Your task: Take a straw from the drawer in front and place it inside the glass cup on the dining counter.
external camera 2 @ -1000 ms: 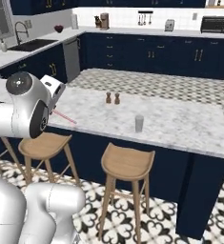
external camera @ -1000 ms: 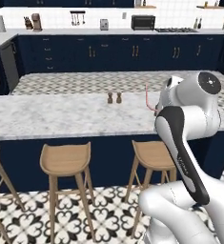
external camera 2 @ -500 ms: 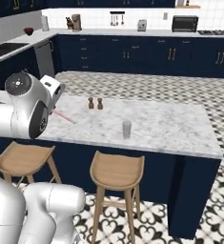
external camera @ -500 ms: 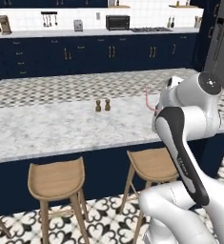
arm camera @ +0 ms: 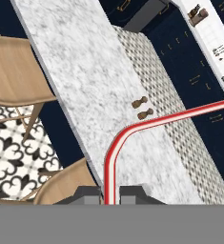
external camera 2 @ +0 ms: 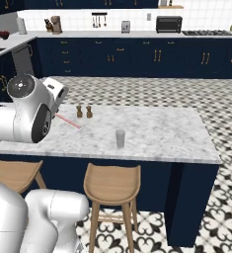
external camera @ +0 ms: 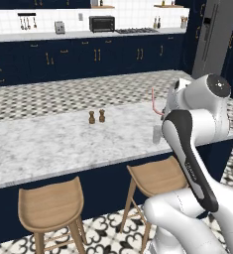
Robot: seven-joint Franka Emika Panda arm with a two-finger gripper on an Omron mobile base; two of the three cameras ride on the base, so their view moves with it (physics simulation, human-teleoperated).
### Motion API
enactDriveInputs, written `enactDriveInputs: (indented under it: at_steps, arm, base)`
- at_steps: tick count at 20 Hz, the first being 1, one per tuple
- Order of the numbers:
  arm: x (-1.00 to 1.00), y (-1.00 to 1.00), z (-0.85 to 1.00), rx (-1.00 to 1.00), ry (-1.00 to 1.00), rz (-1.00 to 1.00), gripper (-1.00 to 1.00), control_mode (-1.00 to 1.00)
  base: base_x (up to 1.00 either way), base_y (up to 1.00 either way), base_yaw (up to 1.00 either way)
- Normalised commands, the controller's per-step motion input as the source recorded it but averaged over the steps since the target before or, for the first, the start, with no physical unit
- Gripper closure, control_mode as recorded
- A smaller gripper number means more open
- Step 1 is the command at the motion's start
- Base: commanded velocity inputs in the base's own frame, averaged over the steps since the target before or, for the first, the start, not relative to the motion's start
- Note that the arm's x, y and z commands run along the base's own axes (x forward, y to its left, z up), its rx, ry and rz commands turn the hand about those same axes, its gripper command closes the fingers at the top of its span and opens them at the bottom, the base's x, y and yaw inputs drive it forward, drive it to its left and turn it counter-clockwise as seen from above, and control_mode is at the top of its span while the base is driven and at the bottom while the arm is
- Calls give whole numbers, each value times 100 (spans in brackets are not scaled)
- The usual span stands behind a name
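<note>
My gripper (arm camera: 108,196) is shut on the thin pinkish-red straw (arm camera: 114,151), which rises from between the two finger tips, bends and runs off to the right. In the left base view the straw (external camera: 153,98) sticks up beside my hand above the dining counter (external camera: 48,144). From the right base view the straw (external camera 2: 68,121) slants out over the dining counter (external camera 2: 162,133). The clear glass cup (external camera 2: 120,138) stands near the slab's front edge, to the right of the straw's tip. The glass cup (external camera: 157,134) sits just left of my forearm. The drawer is out of view.
Two small brown shakers (external camera: 96,116) (external camera 2: 84,111) (arm camera: 142,108) stand mid-counter. Round wooden stools (external camera: 51,206) (external camera 2: 112,184) front the navy base. Behind lie patterned floor, navy cabinets (external camera 2: 137,59) and a worktop with a toaster oven (external camera: 101,23).
The base has driven: both base views have shifted, the counter sliding left and closer. The arm's pose and its hold on the straw look the same.
</note>
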Motion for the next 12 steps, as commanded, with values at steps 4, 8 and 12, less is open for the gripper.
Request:
enactDriveInputs:
  at_steps: [4,8,12]
  arm:
    - [0,0,0,0,0,0,100,100]
    - [0,0,0,0,0,0,100,100]
    - [0,0,0,0,0,0,100,100]
  base:
    - [1,2,-9]
    - [0,0,0]
    - [0,0,0]
